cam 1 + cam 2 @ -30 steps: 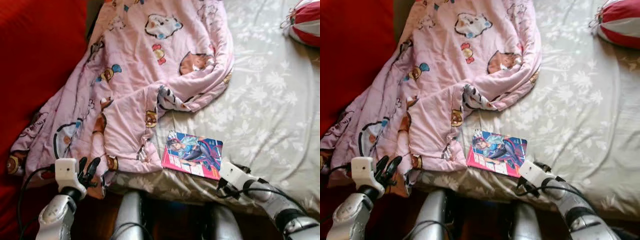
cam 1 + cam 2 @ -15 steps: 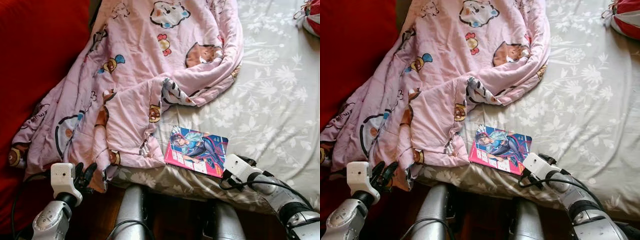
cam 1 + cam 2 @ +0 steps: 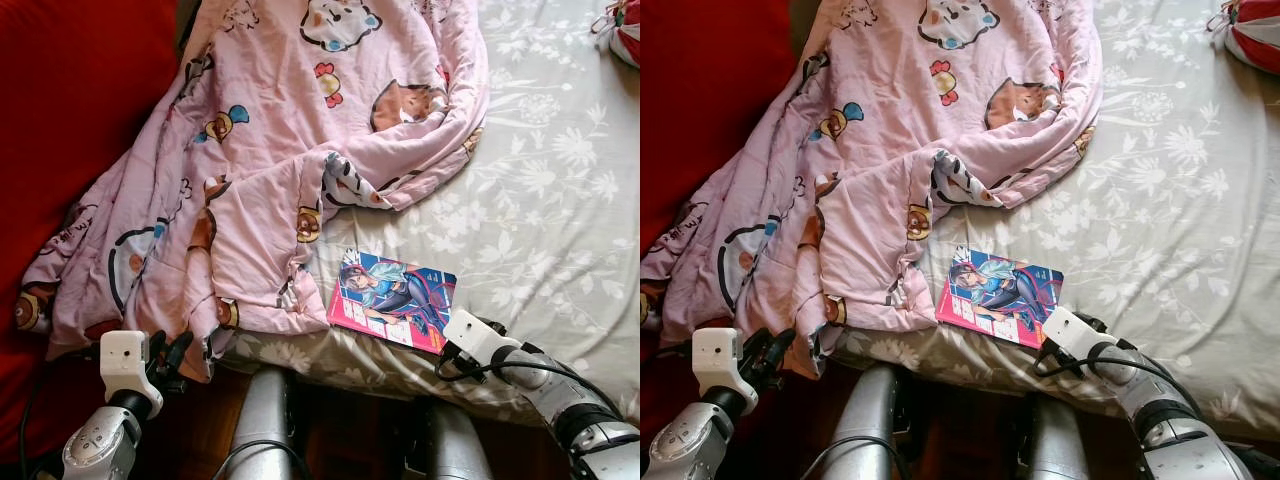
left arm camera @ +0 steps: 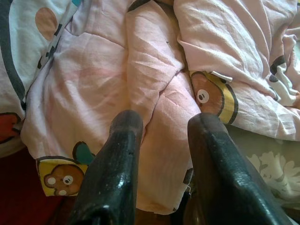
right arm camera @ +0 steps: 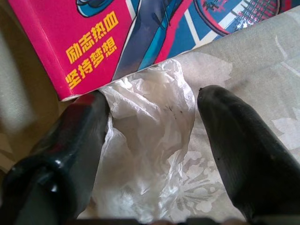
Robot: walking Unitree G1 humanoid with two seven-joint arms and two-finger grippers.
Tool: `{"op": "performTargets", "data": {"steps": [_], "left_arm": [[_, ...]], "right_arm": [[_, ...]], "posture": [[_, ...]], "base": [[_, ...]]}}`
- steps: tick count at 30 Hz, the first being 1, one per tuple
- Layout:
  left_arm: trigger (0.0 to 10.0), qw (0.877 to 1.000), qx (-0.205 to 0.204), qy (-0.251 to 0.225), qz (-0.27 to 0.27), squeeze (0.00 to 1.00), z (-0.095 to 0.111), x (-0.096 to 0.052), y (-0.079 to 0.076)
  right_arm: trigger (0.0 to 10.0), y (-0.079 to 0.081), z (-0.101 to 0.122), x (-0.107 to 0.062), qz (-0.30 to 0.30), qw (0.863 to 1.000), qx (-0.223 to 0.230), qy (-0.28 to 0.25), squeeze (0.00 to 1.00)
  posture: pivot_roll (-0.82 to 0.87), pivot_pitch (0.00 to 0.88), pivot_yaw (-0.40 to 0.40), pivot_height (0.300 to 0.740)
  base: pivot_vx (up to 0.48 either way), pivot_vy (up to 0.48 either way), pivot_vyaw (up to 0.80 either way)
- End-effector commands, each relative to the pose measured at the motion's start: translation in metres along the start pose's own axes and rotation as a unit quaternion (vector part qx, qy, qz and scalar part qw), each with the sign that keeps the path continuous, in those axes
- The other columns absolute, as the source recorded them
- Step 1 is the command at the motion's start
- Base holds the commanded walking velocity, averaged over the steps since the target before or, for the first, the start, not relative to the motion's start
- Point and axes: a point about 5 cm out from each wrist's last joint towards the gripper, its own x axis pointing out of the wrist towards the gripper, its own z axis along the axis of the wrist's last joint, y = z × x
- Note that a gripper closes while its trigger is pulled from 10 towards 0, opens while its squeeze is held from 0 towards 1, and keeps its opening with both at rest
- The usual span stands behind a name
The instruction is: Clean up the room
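bed w/ floral sheet (image 3: 560,200), red wall (image 3: 70,110)

Location type: a bedroom in a home. Identifying features are a bed (image 3: 560,200) covered with a grey-green floral sheet, a crumpled pink quilt (image 3: 270,150) printed with cartoon bears lying across it, and a comic book (image 3: 392,300) with a colourful illustrated cover near the mattress edge. A red-and-white striped cushion (image 3: 625,30) lies at the far corner, and a red surface (image 3: 70,130) borders the bed on the left.
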Motion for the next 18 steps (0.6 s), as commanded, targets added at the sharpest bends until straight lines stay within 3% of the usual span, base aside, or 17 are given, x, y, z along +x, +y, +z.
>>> {"op": "performTargets", "data": {"steps": [1, 18], "left_arm": [[10.0, 1.000, 0.006, 0.028, 0.011, 0.00, -0.010, -0.009, 0.006], [10.0, 0.999, 0.006, 0.039, 0.008, 0.00, -0.015, -0.013, 0.004]], "right_arm": [[0.0, 0.015, -0.010, 0.000, 0.022, 1.000, 0.008, 0.020, 0.00], [0.0, 0.028, -0.018, 0.000, 0.038, 0.998, 0.012, 0.039, 0.00]], "posture": [[0.21, 0.437, 0.096, 0.641], [0.21, 0.444, 0.105, 0.641]], "base": [[0.000, 0.000, 0.00], [0.000, 0.000, 0.00]]}}
